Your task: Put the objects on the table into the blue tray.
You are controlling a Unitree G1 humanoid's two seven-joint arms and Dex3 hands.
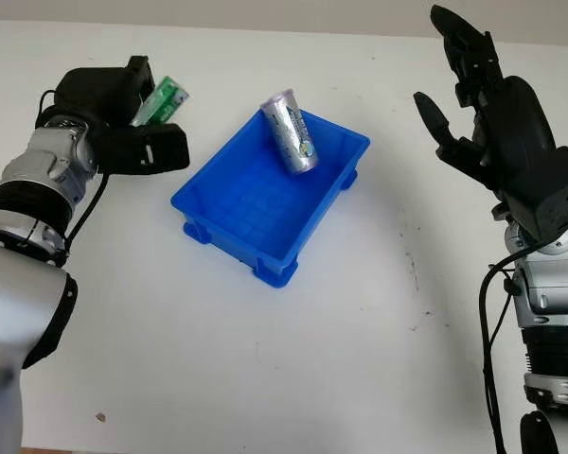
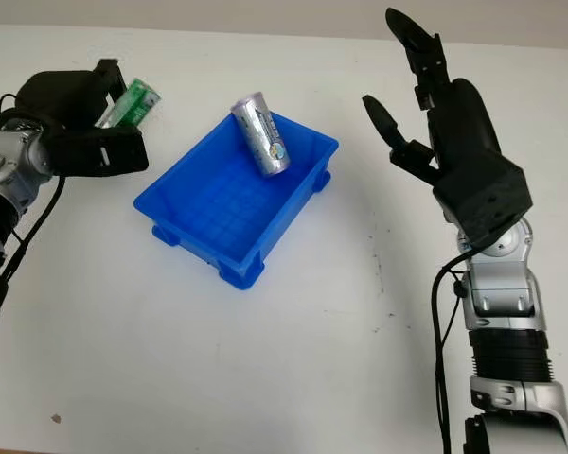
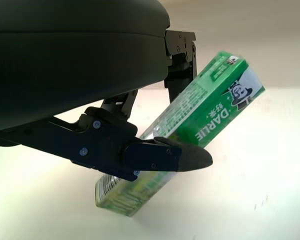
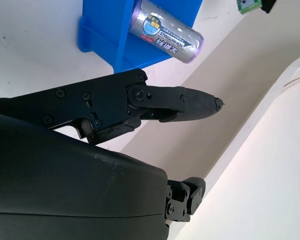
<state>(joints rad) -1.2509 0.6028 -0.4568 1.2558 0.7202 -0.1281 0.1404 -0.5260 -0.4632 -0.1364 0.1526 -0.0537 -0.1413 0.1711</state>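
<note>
The blue tray [image 1: 256, 213] sits mid-table, turned at an angle. A silver can [image 1: 291, 131] leans inside it against the far rim; the right wrist view shows the can [image 4: 165, 36] too. My left hand [image 1: 137, 128] is raised left of the tray, shut on a green Darlie toothpaste box [image 1: 163, 100], whose end pokes out above the fingers. In the left wrist view the box [image 3: 200, 127] lies slanted between the black fingers [image 3: 160, 155]. My right hand [image 1: 473, 104] hangs open in the air, right of the tray and above the table.
The white table [image 1: 293, 359] stretches wide in front of and to the right of the tray. Its far edge runs just behind both hands. A small brown speck [image 1: 100, 416] lies near the front left.
</note>
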